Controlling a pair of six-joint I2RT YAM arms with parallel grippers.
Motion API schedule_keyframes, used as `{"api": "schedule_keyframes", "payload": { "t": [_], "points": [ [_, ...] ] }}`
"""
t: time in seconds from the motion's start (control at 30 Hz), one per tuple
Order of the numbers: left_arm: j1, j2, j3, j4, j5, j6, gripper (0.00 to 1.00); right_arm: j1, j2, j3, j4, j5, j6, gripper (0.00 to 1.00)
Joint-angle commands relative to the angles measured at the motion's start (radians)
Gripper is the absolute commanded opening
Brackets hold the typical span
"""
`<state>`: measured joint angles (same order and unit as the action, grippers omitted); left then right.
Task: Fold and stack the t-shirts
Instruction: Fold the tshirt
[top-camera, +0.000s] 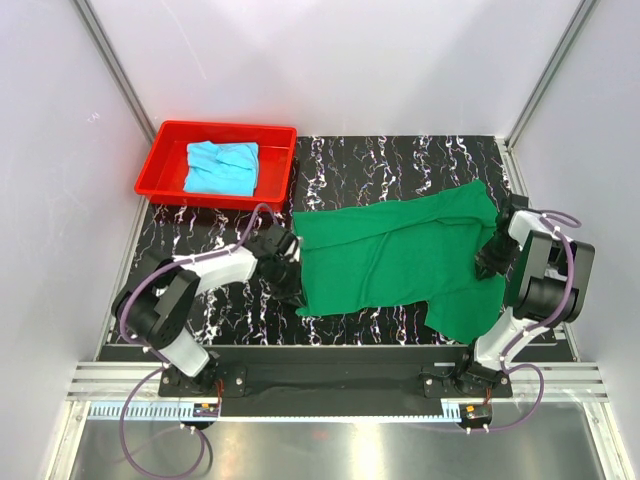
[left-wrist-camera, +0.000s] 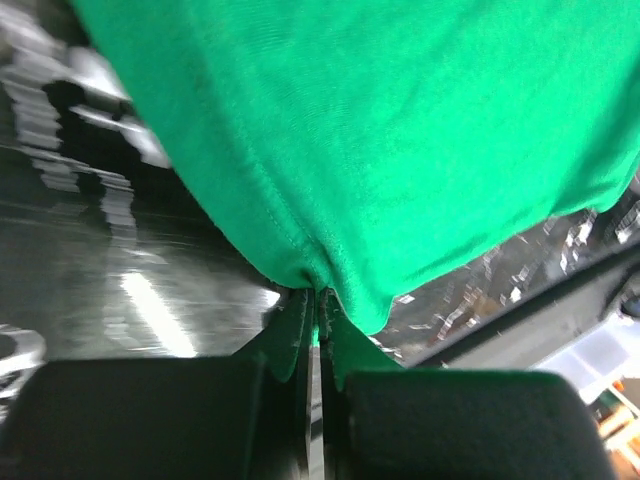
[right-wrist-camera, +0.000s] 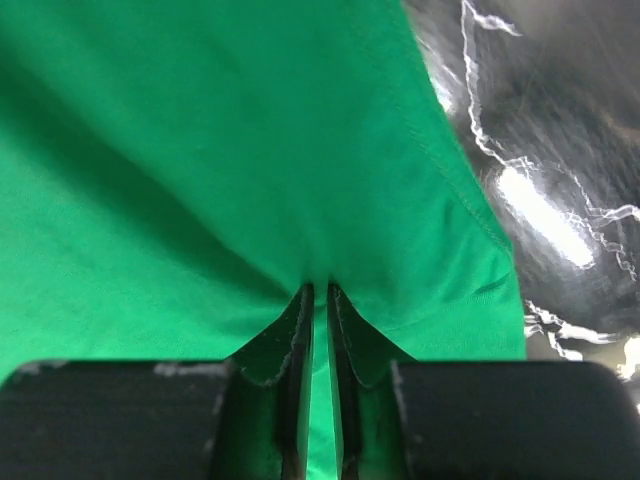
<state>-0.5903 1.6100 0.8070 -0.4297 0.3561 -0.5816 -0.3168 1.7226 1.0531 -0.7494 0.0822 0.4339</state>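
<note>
Tightly clamped at opposite ends by the left gripper and right gripper, the dark green cloth t-shirt spans the black marbled table. The light cyan-blue cloth t-shirt sits in the red plastic tray.

Green t-shirt — cropped in wrist views

Green, cyan, red, black
Plain dark green t-shirt mid-frame; plain light cyan-blue t-shirt in a red tray, upper left; table black with white veining.
</note>
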Motion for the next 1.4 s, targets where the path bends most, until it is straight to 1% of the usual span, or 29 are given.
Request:
{"api": "schedule_keyframes", "payload": {
  "t": [0.0,0.03,0.1,0.2,0.27,0.3,0.37,0.4,0.43,0.5,0.53,0.57,0.6,0.63,0.67,0.7,0.77,0.83,0.9,0.93,0.97,1.0,1.03,1.07,1.1,1.17,1.2,1.3,1.37],
  "points": [
    [-0.078,0.035,-0.104,-0.073,-0.048,-0.036,0.00,-0.005,0.040,-0.018,-0.024,0.152,0.040,0.17],
    [-0.091,0.009,-0.117,-0.078,-0.042,-0.050,0.00,-0.008,0.058,-0.019,-0.031,0.189,0.055,0.17],
    [-0.126,-0.027,-0.160,-0.086,-0.046,-0.089,0.00,-0.015,0.063,-0.021,-0.070,0.206,0.080,0.17],
    [-0.137,-0.105,-0.216,-0.116,-0.066,-0.113,0.00,-0.015,0.029,-0.021,-0.090,0.240,0.103,0.18],
    [-0.140,-0.150,-0.239,-0.152,-0.094,-0.125,0.00,-0.016,0.023,0.008,-0.117,0.254,0.095,0.19],
    [-0.146,-0.163,-0.241,-0.147,-0.089,-0.130,0.00,-0.016,0.028,0.024,-0.129,0.261,0.091,0.21],
    [-0.146,-0.180,-0.208,-0.196,-0.106,-0.138,0.00,-0.018,0.035,0.057,-0.159,0.289,0.075,0.23],
    [-0.143,-0.183,-0.189,-0.217,-0.112,-0.135,0.03,-0.019,0.034,0.074,-0.168,0.300,0.066,0.24],
    [-0.141,-0.199,-0.146,-0.256,-0.118,-0.126,0.21,-0.019,0.029,0.108,-0.174,0.307,0.037,0.30],
    [-0.140,-0.254,-0.100,-0.294,-0.137,-0.116,0.39,-0.019,-0.001,0.149,-0.189,0.309,0.002,0.36],
    [-0.138,-0.274,-0.074,-0.334,-0.153,-0.103,0.46,-0.019,-0.015,0.169,-0.191,0.283,-0.009,0.42],
    [-0.135,-0.297,-0.018,-0.355,-0.175,-0.097,0.59,-0.018,-0.032,0.209,-0.191,0.263,-0.017,0.47],
    [-0.126,-0.338,0.009,-0.377,-0.195,-0.090,0.62,-0.018,-0.046,0.229,-0.188,0.243,-0.023,0.52],
    [-0.118,-0.358,0.035,-0.401,-0.236,-0.078,0.66,-0.018,-0.072,0.266,-0.176,0.190,-0.041,0.56],
    [-0.109,-0.378,0.079,-0.408,-0.253,-0.070,0.68,-0.018,-0.084,0.281,-0.136,0.156,-0.055,0.68],
    [-0.086,-0.410,0.096,-0.411,-0.282,-0.063,0.70,-0.018,-0.093,0.298,-0.113,0.134,-0.078,0.73],
    [-0.057,-0.429,0.127,-0.382,-0.293,-0.034,0.70,-0.018,-0.083,0.350,-0.018,0.064,-0.101,0.84],
    [-0.005,-0.420,0.129,-0.296,-0.249,0.000,0.63,-0.018,-0.028,0.428,0.022,-0.010,-0.122,0.85],
    [0.035,-0.356,0.127,-0.233,-0.204,0.014,0.55,-0.018,0.046,0.473,0.073,-0.051,-0.121,0.83],
    [0.043,-0.322,0.144,-0.198,-0.198,0.022,0.48,-0.018,0.072,0.517,0.082,-0.076,-0.119,0.81],
    [0.047,-0.287,0.159,-0.187,-0.194,0.025,0.42,-0.019,0.097,0.542,0.076,-0.079,-0.118,0.77],
    [0.050,-0.210,0.184,-0.181,-0.186,0.029,0.40,-0.019,0.138,0.565,0.067,-0.105,-0.126,0.72],
    [0.050,-0.175,0.233,-0.179,-0.190,0.041,0.35,-0.019,0.158,0.600,0.050,-0.119,-0.126,0.67],
    [0.049,-0.142,0.256,-0.179,-0.193,0.046,0.35,-0.019,0.172,0.613,0.048,-0.119,-0.126,0.62],
    [0.047,-0.093,0.276,-0.173,-0.212,0.049,0.35,-0.019,0.192,0.617,0.048,-0.121,-0.127,0.55],
    [0.043,-0.053,0.325,-0.176,-0.239,0.068,0.39,-0.019,0.212,0.625,0.051,-0.131,-0.133,0.54],
    [0.040,-0.015,0.340,-0.184,-0.274,0.080,0.40,-0.022,0.233,0.631,0.050,-0.130,-0.133,0.54],
    [0.023,0.043,0.385,-0.208,-0.350,0.147,0.40,-0.030,0.282,0.673,0.009,-0.131,-0.118,0.54],
    [0.018,0.073,0.415,-0.225,-0.353,0.195,0.39,-0.047,0.304,0.702,-0.020,-0.139,-0.110,0.55]
  ]
}}
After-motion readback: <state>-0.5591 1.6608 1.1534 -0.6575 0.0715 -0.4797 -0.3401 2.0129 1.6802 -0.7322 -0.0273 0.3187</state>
